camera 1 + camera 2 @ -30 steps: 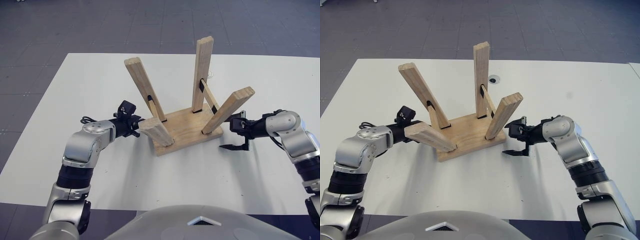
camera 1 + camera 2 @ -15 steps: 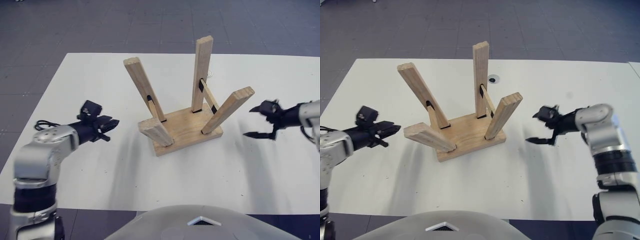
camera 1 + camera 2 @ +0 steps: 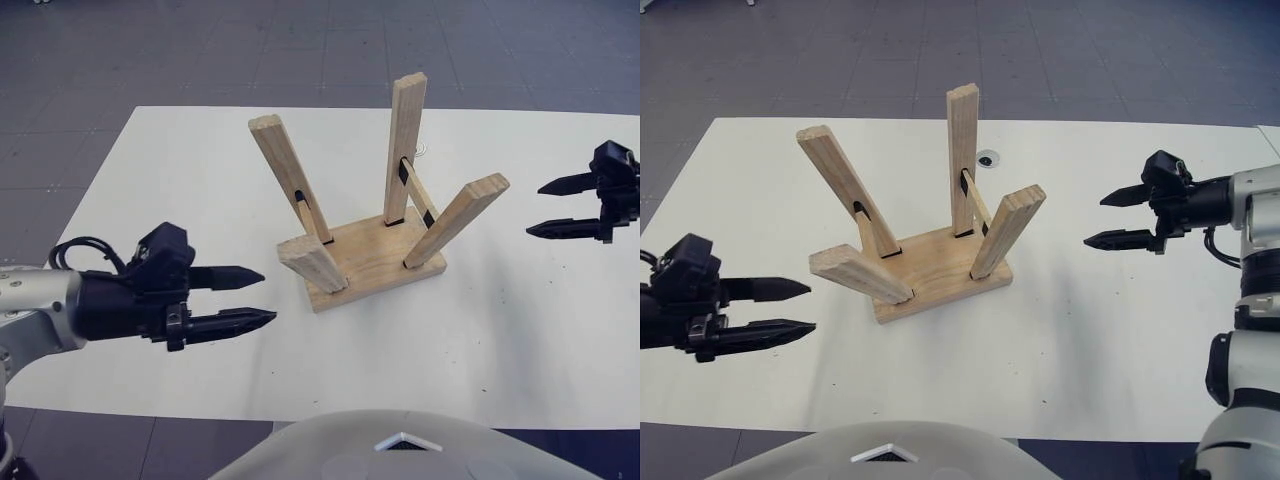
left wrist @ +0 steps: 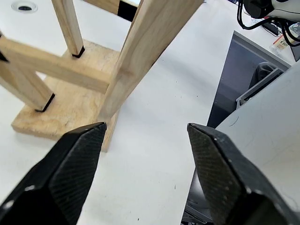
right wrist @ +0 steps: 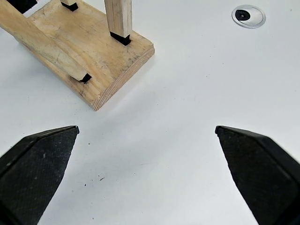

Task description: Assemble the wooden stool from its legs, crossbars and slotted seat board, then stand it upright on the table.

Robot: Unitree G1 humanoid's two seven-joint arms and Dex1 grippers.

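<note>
The wooden stool (image 3: 365, 262) rests upside down on its seat board (image 3: 940, 270) in the middle of the white table (image 3: 180, 160), its several legs splayed upward with thin crossbars (image 3: 418, 198) between them. My left gripper (image 3: 257, 296) hangs open above the table's near left, well clear of the stool, fingertips pointing toward it. My right gripper (image 3: 538, 209) is open at the right side, also apart from the stool. Nothing sits between either pair of fingers. The left wrist view shows the seat board (image 4: 61, 112) and a leg (image 4: 140, 51); the right wrist view shows the board's corner (image 5: 112, 65).
A round cable grommet (image 3: 987, 158) sits in the table behind the stool, also seen as a grommet (image 5: 248, 16) in the right wrist view. The tabletop around the stool is bare white surface. Dark tiled floor lies beyond the table's far edge.
Both grippers drew away from the stool, the left toward the near left, the right out to the right and up. The stool stayed put.
</note>
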